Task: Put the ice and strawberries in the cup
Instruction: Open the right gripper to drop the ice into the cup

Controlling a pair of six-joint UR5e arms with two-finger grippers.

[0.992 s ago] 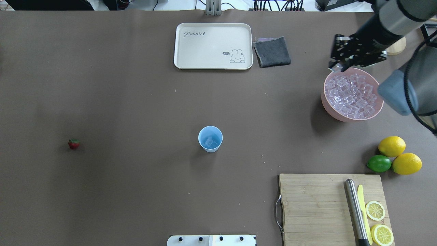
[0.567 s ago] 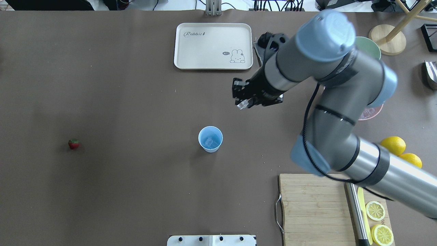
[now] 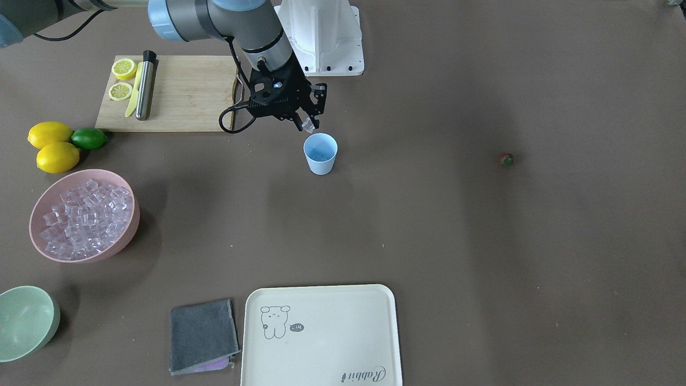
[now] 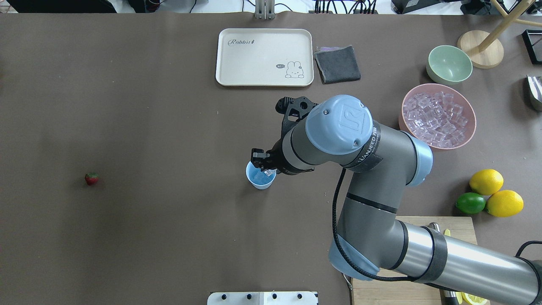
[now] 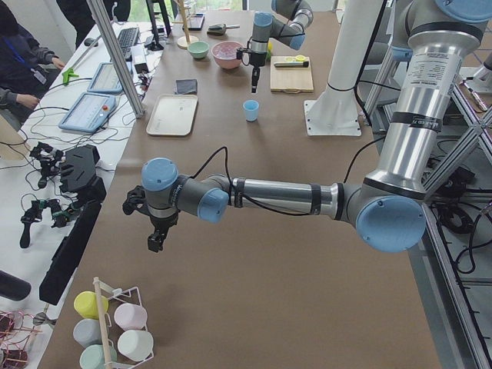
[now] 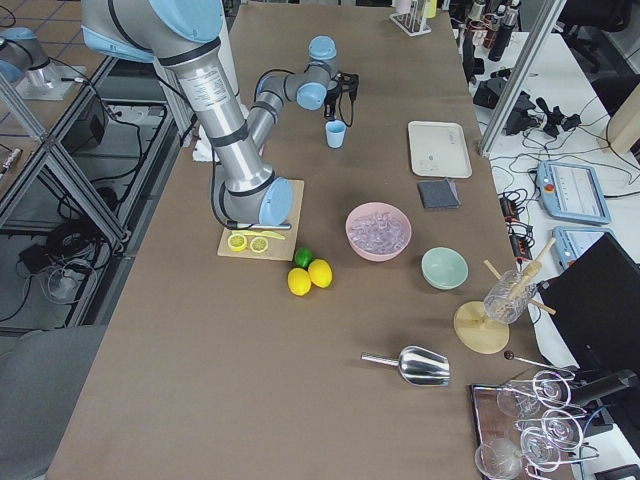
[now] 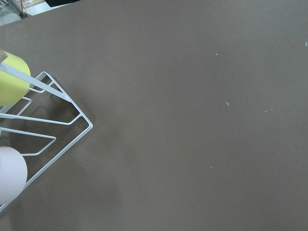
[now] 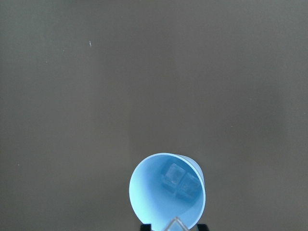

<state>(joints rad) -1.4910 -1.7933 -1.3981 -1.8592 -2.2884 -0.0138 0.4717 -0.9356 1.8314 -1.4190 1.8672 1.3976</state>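
Observation:
My right gripper point(image 3: 306, 125) hangs just above the light blue cup point(image 3: 320, 155) in mid-table, shut on a clear ice cube point(image 3: 309, 128). The overhead view shows the same gripper point(image 4: 266, 170) over the far rim of the cup point(image 4: 255, 181). In the right wrist view the cup point(image 8: 159, 202) holds two ice cubes point(image 8: 181, 180), with the held cube's tip at the bottom edge. More ice point(image 4: 438, 116) fills the pink bowl point(image 4: 401, 120). The strawberry point(image 4: 91, 178) lies alone far to the left. My left gripper point(image 5: 156, 240) shows only from the side; I cannot tell its state.
A cream tray point(image 4: 264, 57) and grey cloth point(image 4: 338, 63) lie at the far edge. A green bowl point(image 4: 449, 65) stands beyond the pink bowl. Two lemons point(image 4: 485, 181), a lime point(image 4: 470, 203) and a cutting board point(image 3: 177, 94) sit near right. A wire cup rack point(image 7: 43, 120) lies below the left wrist.
My right arm has swung from the pink bowl across to the cup, carrying an ice cube in its shut fingers. The strawberry and the cup have stayed put.

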